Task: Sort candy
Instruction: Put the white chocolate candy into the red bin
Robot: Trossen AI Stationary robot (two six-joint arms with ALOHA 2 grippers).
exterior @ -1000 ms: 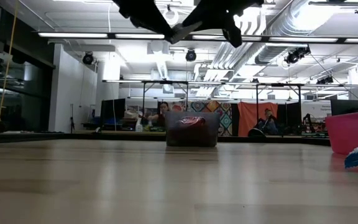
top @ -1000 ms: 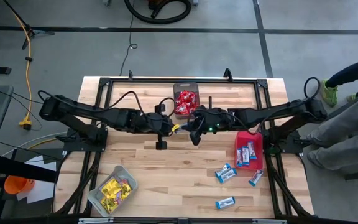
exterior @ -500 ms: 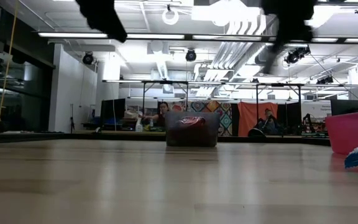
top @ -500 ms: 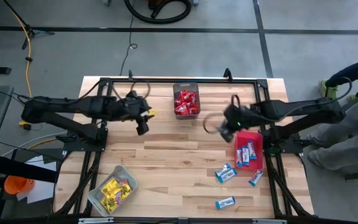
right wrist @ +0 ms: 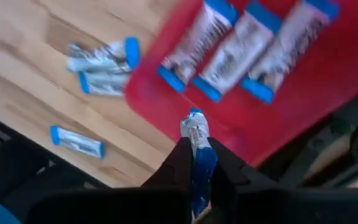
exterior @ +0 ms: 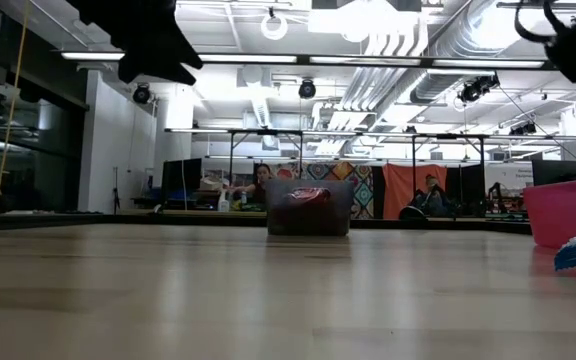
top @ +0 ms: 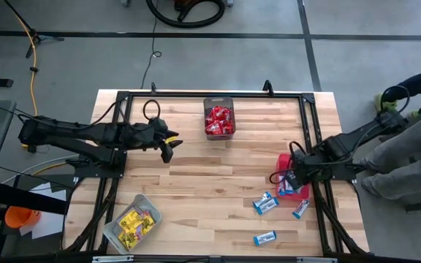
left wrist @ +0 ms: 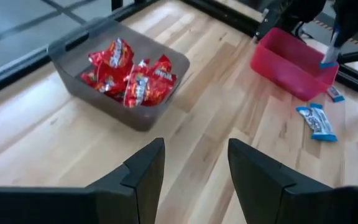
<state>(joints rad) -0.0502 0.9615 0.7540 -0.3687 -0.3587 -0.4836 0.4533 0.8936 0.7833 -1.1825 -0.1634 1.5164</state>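
Observation:
The candy is sorted by colour. Red packets fill the dark mesh bin. Yellow ones lie in the clear grey bin. Blue-and-white ones lie in the red bin. Four more blue-and-white packets lie loose on the table near that bin. My right gripper hangs over the red bin's rim, shut on a blue-and-white packet. My left gripper stands open with nothing in it, above the table's left half, left of the mesh bin. My right gripper pinches one blue-and-white packet between its two fingers, which point steeply down. The packet's white-and-blue end sticks out beyond the fingertips. It is lifted clear, over the red bin's rim.
Bare wood spreads across the table's middle. A black frame rail runs round the table. A person's legs stand beside the right edge.
Both grippers stood close together at the table's middle, just near of the mesh bin. They have drawn apart. My left gripper went toward the left edge. My right gripper swung toward the right edge, tipped downward and now hangs over the red bin with the packet.

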